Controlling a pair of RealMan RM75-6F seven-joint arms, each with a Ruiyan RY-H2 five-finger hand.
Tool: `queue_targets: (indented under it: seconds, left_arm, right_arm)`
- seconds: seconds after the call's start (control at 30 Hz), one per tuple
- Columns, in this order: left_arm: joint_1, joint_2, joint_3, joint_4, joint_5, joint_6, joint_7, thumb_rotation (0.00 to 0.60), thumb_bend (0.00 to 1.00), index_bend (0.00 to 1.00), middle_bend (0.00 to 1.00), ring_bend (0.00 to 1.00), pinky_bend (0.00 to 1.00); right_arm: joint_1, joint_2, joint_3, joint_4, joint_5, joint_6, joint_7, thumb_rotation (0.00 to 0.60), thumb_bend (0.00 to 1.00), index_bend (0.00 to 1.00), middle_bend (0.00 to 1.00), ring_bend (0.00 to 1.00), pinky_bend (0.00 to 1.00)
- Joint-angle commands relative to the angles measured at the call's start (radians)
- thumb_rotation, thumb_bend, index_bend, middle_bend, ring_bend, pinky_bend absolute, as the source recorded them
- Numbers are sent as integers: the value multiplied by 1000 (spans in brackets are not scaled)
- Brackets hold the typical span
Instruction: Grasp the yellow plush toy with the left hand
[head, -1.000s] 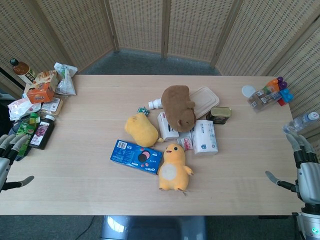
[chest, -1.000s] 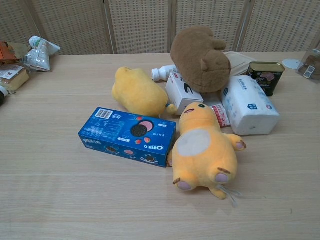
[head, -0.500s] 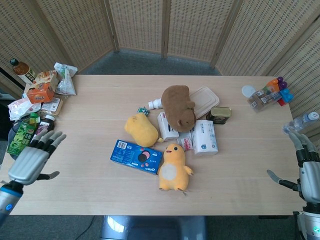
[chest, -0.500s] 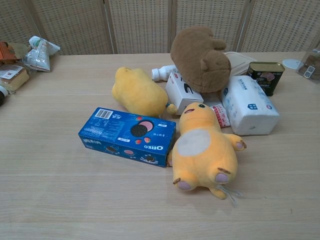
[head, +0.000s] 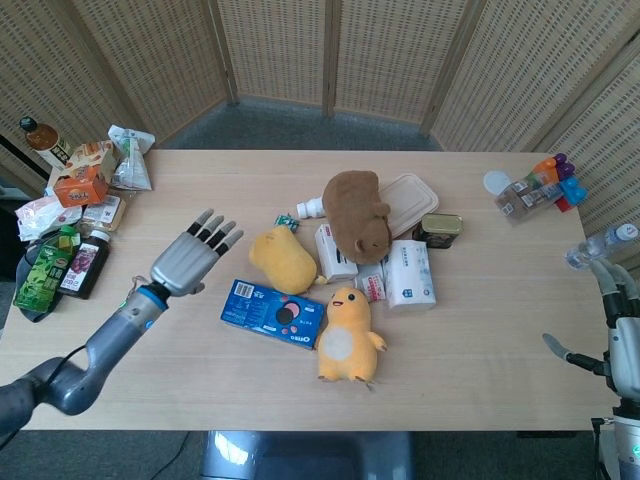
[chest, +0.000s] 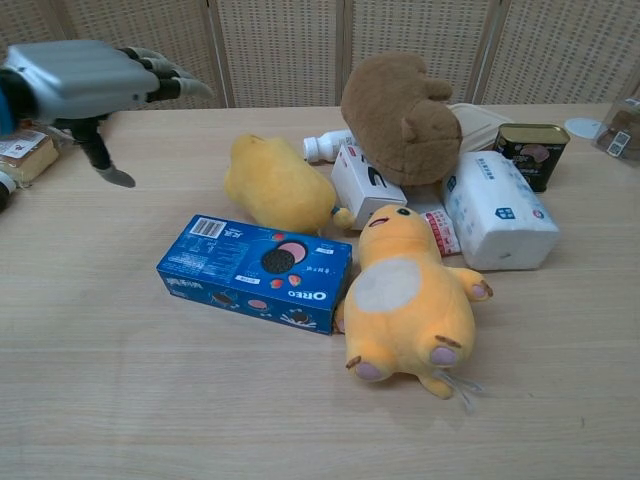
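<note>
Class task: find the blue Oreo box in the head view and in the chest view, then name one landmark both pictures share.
Head view: Oreo box lies centre-left, right of the left hand.
Chest view: Oreo box lies left of centre, in the foreground.
Shared landmark: the brown plush toy.

left hand (head: 188, 259) swung in from table's left edge toward centre, fingers spread, now above table near blue cookie box (head: 273, 313), newly visible in chest view

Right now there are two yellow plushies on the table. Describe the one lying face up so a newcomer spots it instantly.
Find the blue Oreo box mid-table; the yellow plush toy lies on its back against the box's right end. Unlike the plain yellow plush behind the box, it shows a face, white belly and pink-soled feet.
</note>
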Motion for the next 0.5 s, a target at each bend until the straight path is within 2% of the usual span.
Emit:
queue_targets:
  seconds: [0.03,0.23,0.43,0.47,0.5]
  left_arm:
    - [-124,-163,-34,158,-139,-86,111,600,4,0,0,0,0]
    - [-221,-322,-25,328,-240,-128,181,600,4,0,0,0,0]
    - [-284,-456,-30,476,-307,-124,199,600,5,0,0,0,0]
    - [-291,-476,-32,498,-309,-111,202,600,5,21,0,0,3]
    - [-297,-495,-34,517,-302,-94,196,600,7,101,55,30,55]
  right_arm:
    - [4,0,10,11,18,-10,11,600,0,0,0,0,0]
    - [9,-1,17,27,43,-29,27,600,0,0,0,0,0]
    - [11,-2,21,35,54,-38,36,600,0,0,0,0,0]
    - [11,-2,21,35,54,-39,37,600,0,0,0,0,0]
    - [11,-2,22,35,54,-39,37,600,0,0,0,0,0]
